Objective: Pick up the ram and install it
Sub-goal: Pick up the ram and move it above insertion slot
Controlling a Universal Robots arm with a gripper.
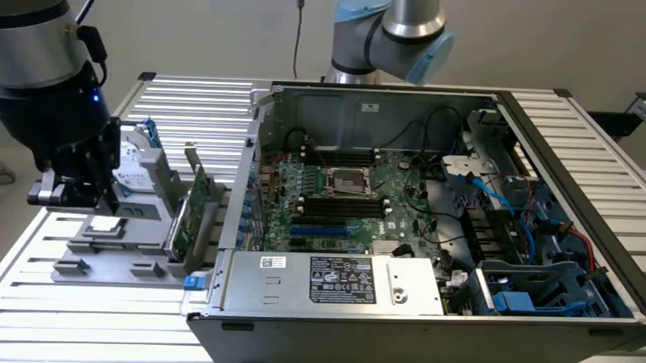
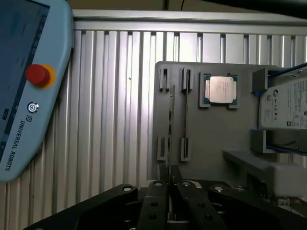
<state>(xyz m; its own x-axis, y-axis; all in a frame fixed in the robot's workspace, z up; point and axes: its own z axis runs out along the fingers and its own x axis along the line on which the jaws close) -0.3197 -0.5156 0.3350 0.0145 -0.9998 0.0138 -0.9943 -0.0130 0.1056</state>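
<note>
The ram (image 2: pixel 171 120) is being held on edge above the slotted posts of the grey holder (image 2: pixel 216 143), which is being carried by the ribbed bench (image 2: pixel 115 105). The ram's near end is being clamped between the fingers of the gripper (image 2: pixel 170 173), which are drawn close together on its thin edge. A silver processor (image 2: pixel 220 89) and a hard drive (image 2: pixel 285 103) are being carried on the holder, and the open computer case (image 1: pixel 404 113) is being shown to the exterior view's right of it.

Exterior high oblique, wrist downward, sharing holder (image 2: pixel 216 134)
</note>
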